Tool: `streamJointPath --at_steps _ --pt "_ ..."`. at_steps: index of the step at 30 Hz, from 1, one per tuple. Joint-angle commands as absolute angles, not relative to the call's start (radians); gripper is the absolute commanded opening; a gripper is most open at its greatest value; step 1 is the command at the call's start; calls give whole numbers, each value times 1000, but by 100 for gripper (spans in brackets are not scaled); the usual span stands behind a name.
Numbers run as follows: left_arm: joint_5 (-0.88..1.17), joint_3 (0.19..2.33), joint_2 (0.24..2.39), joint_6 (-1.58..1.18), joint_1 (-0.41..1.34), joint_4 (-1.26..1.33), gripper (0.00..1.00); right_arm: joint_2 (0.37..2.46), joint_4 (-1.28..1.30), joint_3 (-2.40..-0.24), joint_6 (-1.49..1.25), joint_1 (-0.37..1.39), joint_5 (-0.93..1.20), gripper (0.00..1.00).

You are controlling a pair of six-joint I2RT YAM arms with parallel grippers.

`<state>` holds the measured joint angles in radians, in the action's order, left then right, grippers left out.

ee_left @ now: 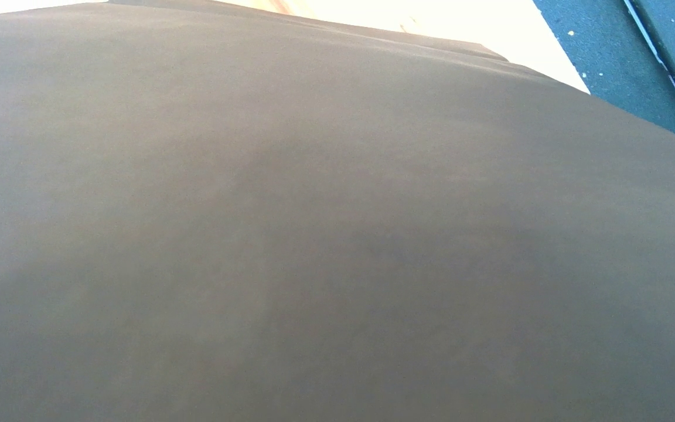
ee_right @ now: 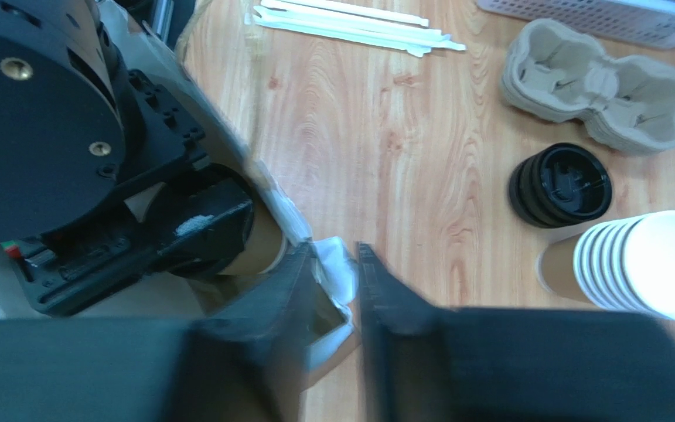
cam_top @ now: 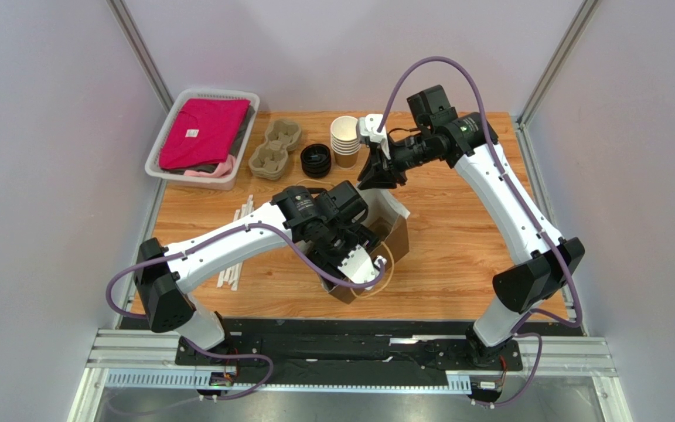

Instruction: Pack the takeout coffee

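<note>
- Pinching the rim of the paper bag, the right claw is clamped on it and props the mouth open.
- The left claw reaches into the bag; I cannot tell its grip.
- The coffee cup is inside the bag, seemingly tipped, with its lid toward the bag's near side.
- Likely step: lowering it in. Next, stand it upright and let go.

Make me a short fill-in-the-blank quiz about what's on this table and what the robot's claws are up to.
The claw pinching the rim of the brown paper bag belongs to the ___ arm.
The cloth in the white basket is ___.
The black lids sit between the pulp carriers and the stacked ___.
Missing words: right; pink; cups.
</note>
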<state>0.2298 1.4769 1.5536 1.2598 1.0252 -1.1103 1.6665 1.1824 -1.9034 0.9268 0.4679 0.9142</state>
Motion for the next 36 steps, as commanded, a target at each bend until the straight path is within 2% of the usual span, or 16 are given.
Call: streamJointPath --at_steps 1,16,24,30,36 --pt "239 1523 1519 1230 1008 -1104 64 1649 1239 -1942 1000 472 951 0" --pt "193 1462 1405 1128 977 -992 64 1474 1072 -1730 934 471 890 0" --pt "187 1476 1440 994 956 -997 64 1439 979 -1710 717 474 804 0" --pt "134 1457 1450 865 916 -920 64 1300 855 -1543 598 472 723 0" --pt "132 1440 1448 825 899 -868 64 1252 821 -1493 515 472 706 0"
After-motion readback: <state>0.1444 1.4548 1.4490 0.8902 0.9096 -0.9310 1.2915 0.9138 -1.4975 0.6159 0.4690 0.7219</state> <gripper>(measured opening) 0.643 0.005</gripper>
